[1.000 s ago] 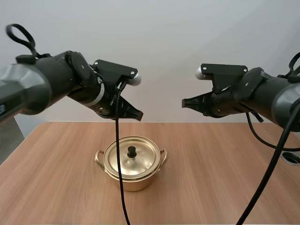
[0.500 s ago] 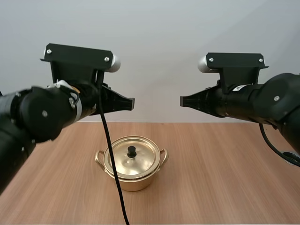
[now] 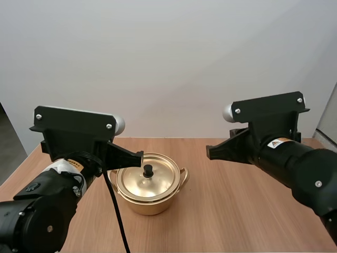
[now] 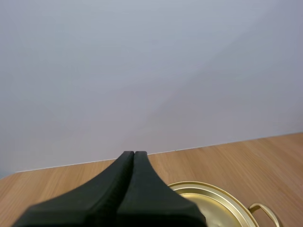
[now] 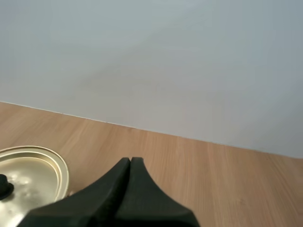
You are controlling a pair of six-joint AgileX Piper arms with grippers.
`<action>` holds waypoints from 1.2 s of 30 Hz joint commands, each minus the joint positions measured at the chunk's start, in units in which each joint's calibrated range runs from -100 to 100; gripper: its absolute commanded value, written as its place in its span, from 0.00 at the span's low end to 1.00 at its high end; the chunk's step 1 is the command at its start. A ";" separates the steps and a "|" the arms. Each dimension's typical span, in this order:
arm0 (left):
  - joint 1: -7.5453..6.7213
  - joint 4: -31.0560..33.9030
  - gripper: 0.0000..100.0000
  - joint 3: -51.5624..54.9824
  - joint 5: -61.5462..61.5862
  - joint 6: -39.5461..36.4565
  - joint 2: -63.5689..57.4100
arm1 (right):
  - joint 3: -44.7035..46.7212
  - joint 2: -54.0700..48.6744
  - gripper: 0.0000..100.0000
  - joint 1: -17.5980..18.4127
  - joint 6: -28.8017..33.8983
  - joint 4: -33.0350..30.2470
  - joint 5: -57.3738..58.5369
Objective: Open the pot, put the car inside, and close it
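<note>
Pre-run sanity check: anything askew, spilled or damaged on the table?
Nothing stands out. The pot sits upright on the table, its lid seated level. The left gripper and the right gripper are shut, holding nothing.

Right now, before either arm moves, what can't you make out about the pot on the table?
Inside of the pot: high view, the lid sits on it.
One pot handle: high view, partly behind the left gripper.
Most of the pot: left wrist view, behind that gripper's shut fingers and cut by the edge.
Lid's knob: right wrist view, cut by the edge.
</note>
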 commanded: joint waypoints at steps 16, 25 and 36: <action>0.04 10.24 0.00 19.79 -2.42 -0.02 -18.46 | 14.98 -8.50 0.00 0.49 -5.14 -3.09 -29.14; 0.04 11.75 0.00 19.79 -0.87 -0.02 -18.46 | 21.53 -21.38 0.00 1.28 25.58 -26.78 -11.32; 0.04 11.75 0.00 19.79 -1.20 -0.02 -18.46 | 26.47 -23.64 0.00 2.50 27.78 -26.91 -4.32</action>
